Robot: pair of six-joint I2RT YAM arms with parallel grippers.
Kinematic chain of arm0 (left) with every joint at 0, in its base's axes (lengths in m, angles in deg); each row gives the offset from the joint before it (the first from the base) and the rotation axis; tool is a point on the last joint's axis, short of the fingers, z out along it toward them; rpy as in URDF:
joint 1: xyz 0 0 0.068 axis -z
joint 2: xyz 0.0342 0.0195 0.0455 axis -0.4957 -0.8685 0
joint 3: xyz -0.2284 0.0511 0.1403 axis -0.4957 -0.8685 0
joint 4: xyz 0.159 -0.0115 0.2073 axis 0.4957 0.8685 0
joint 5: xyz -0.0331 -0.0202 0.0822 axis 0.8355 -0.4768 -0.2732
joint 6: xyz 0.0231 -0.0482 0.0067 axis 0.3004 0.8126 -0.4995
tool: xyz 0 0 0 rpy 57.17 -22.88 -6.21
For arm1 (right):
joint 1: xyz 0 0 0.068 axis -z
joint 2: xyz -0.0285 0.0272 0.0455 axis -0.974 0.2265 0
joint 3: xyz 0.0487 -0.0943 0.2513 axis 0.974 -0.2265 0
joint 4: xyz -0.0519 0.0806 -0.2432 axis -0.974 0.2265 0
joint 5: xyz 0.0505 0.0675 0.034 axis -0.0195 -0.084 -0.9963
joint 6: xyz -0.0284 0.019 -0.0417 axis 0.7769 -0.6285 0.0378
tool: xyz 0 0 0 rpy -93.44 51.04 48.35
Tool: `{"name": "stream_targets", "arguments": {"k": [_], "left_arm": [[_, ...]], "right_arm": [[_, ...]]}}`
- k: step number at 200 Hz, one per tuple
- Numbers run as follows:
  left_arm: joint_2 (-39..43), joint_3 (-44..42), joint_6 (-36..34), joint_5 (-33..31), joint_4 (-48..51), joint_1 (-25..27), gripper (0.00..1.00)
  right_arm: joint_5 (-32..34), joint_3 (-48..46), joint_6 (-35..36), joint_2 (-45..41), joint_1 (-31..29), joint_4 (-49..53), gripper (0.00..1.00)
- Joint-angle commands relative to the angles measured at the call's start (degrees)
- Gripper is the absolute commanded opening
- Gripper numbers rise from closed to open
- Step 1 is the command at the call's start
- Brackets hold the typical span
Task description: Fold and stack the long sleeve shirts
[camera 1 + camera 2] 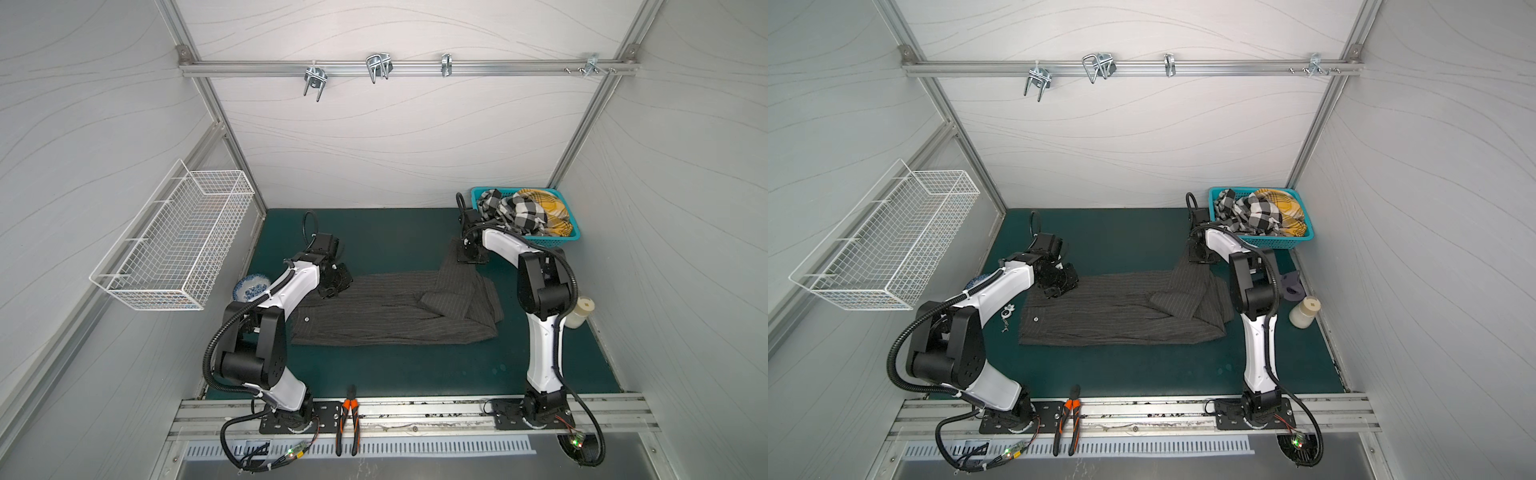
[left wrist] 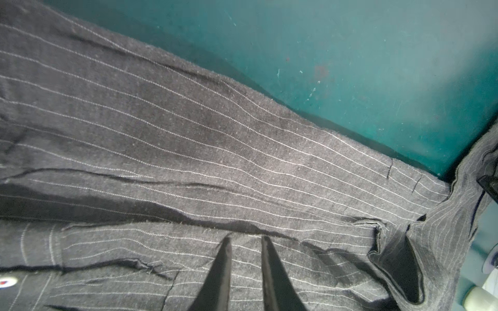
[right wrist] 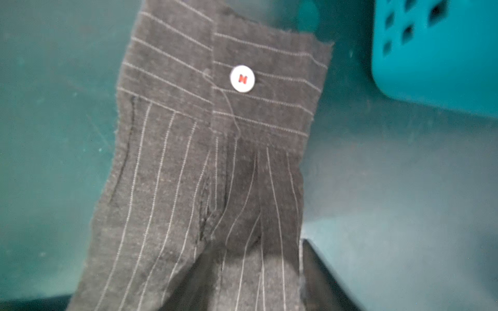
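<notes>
The shirt (image 1: 374, 318) is a coarse, matte charcoal weave with thin pale pinstripes. It lies mid-bench as a long, flattened band with soft creases. In both top views its buttoned end is to the left and looser folds pile up at the right. One sleeve (image 1: 453, 274) runs from that right end toward the back. It ends in a squared cuff (image 3: 283, 80) with a round white button (image 3: 242, 78) sewn in red thread. The bench (image 1: 395, 374) is smooth dark green, faintly scuffed.

The left pincer (image 1: 330, 291) sits at the shirt's far left corner. Its wrist view shows two black tapered fingers (image 2: 221, 277) parted by a narrow gap. The striped cloth lies flat behind the gap and nothing is pinched in it.

The right pincer (image 1: 471, 255) is on the sleeve just short of the cuff. Both dark fingers show, with part of the sleeve between them; it is not clenched on the cloth, though I cannot tell whether it is closing.

The cuff lies near the perforated teal plastic basket (image 3: 431, 53), but apart from it. Bare bench lies open in front of the shirt's near edge, and behind its far edge between the two pincers.
</notes>
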Motion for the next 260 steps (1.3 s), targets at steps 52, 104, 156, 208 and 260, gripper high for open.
{"name": "stream_targets", "arguments": {"k": [52,104,156,208,260], "left_arm": [[0.8,1.8,-0.5,0.6,-0.7,0.3,0.20],[3.0,2.8,0.4,1.6,0.2,0.3,0.24],[7.4,0.8,2.3,3.6,-0.1,0.4,0.33],[10.5,-8.8,6.7,14.9,-12.5,0.7,0.49],[8.1,-9.4,8.0,17.6,-19.8,7.5,0.58]], "right_arm": [[0.2,5.5,2.0,0.6,-0.7,3.0,0.00],[2.4,-1.4,2.6,-15.8,-9.2,1.6,0.00],[2.0,-15.2,0.1,-28.1,-23.5,-1.7,0.00],[3.1,-28.0,-3.0,-34.1,-33.8,-4.0,0.00],[1.4,-38.3,-7.3,-39.5,-34.7,-6.6,0.00]]}}
